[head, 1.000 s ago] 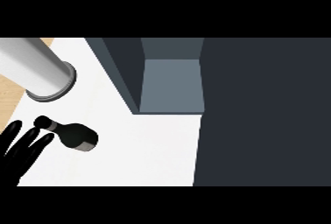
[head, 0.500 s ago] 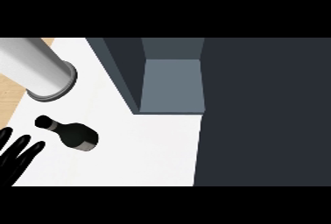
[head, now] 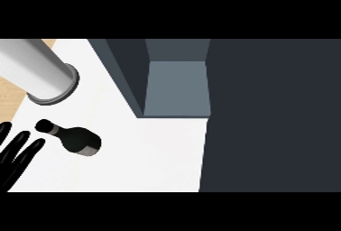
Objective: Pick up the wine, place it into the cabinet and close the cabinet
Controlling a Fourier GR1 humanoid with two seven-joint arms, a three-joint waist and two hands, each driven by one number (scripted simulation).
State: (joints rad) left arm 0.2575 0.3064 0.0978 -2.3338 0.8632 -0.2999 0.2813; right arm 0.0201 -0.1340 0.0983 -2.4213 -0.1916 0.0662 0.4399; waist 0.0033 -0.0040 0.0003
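Black wine bottle (head: 75, 138) stands ungrasped; left hand (head: 15, 155), fingers spread wide, must close around it before the open cabinet (head: 176, 88).

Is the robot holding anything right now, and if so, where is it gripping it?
Nothing is held. The left hand is open, fingers straight, just left of the wine bottle, which stands alone on the counter. The right hand is out of view.

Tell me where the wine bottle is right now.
In the head view, the wine bottle sits on the white counter at lower left, just right of the left hand, below the grey cylinder.
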